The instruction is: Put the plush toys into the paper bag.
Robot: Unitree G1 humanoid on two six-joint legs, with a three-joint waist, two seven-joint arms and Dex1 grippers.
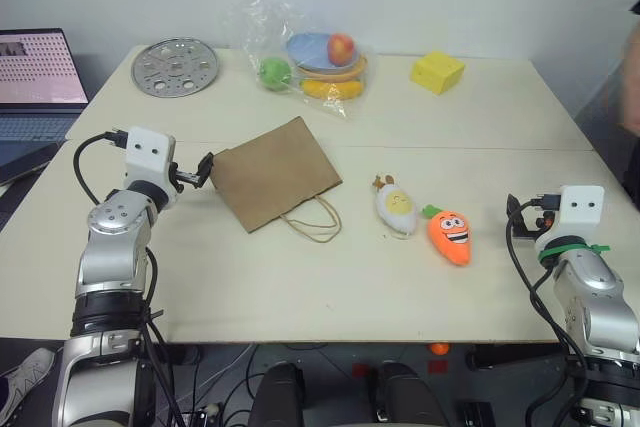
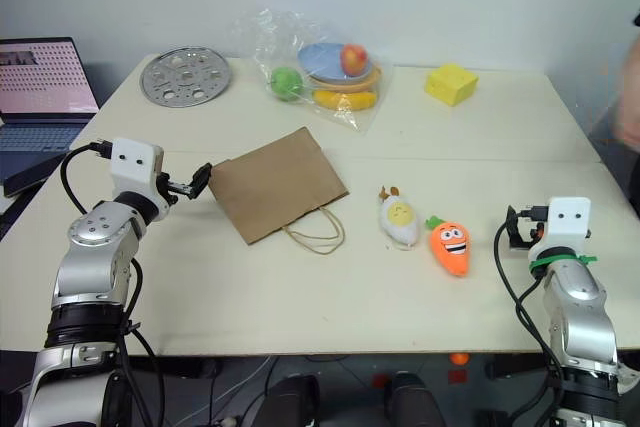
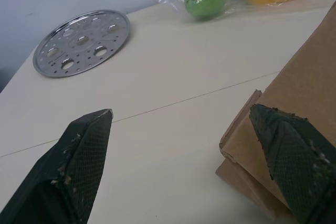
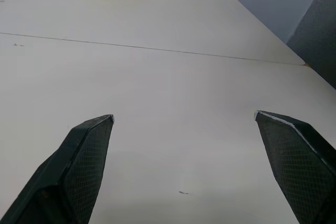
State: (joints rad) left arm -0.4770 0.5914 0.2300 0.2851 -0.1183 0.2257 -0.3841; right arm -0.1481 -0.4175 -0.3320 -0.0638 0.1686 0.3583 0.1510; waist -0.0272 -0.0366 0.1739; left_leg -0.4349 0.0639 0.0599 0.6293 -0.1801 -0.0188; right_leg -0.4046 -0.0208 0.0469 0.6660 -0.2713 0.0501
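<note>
Brown paper bag (image 1: 272,173) touches wide-open left hand (image 3: 181,124).

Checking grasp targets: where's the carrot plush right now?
In the head views the carrot plush lies on the table right of centre, just right of the egg plush, apart from it, between the paper bag and the right gripper.

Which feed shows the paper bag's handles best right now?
Either head view: the paper bag lies flat, its handles loop toward the toys. The left wrist view catches just a bag corner by the open left pincer.
</note>
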